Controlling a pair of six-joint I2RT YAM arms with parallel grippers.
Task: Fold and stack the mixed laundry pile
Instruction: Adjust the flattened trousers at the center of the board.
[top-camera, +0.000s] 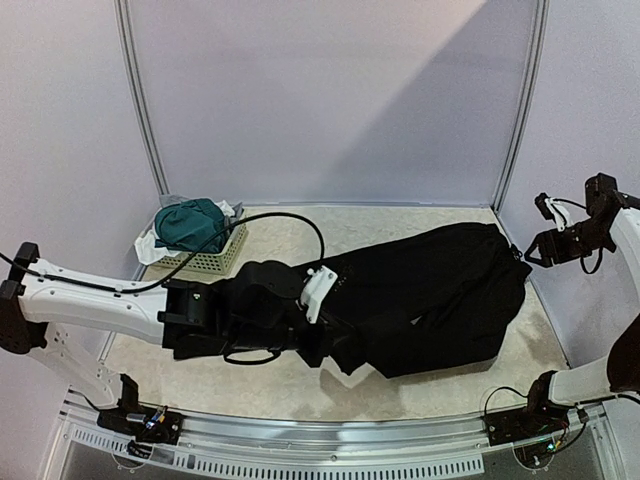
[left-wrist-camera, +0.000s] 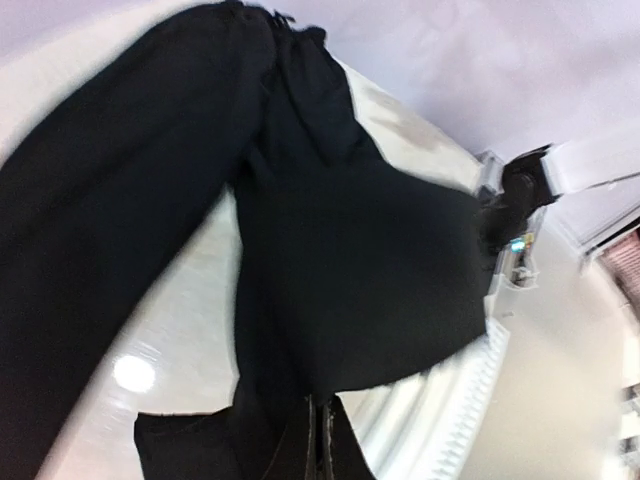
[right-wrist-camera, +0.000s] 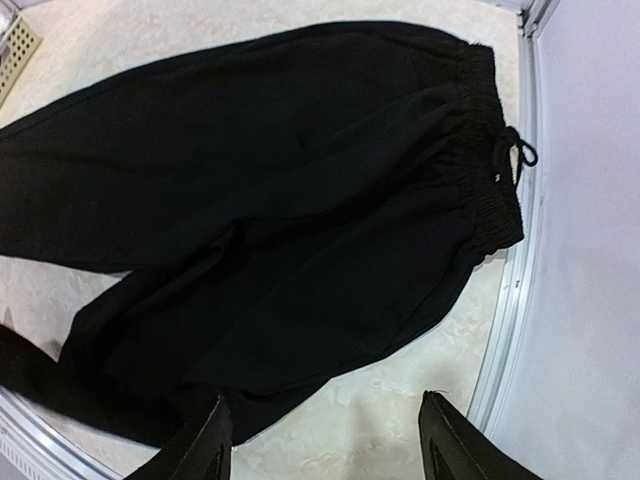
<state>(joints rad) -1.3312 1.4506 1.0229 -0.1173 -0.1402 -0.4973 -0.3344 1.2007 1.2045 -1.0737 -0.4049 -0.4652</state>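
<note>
The long black trousers (top-camera: 430, 295) lie spread across the table, waistband with drawstring (right-wrist-camera: 505, 160) at the right. My left gripper (top-camera: 322, 345) is shut on the trousers' leg fabric near the table's front and holds it lifted; in the left wrist view (left-wrist-camera: 322, 440) black cloth (left-wrist-camera: 330, 250) hangs from the closed jaws. My right gripper (top-camera: 538, 250) is open and empty, raised above the table's right edge; its fingers (right-wrist-camera: 210, 440) frame bare table near the trousers (right-wrist-camera: 260, 210). The teal-green shorts (top-camera: 190, 223) and a white cloth (top-camera: 148, 243) sit in the basket.
A pale perforated plastic basket (top-camera: 215, 262) stands at the back left. Metal rails (top-camera: 330, 430) run along the table's front edge and the right side (right-wrist-camera: 505, 300). Pale walls enclose the back and sides.
</note>
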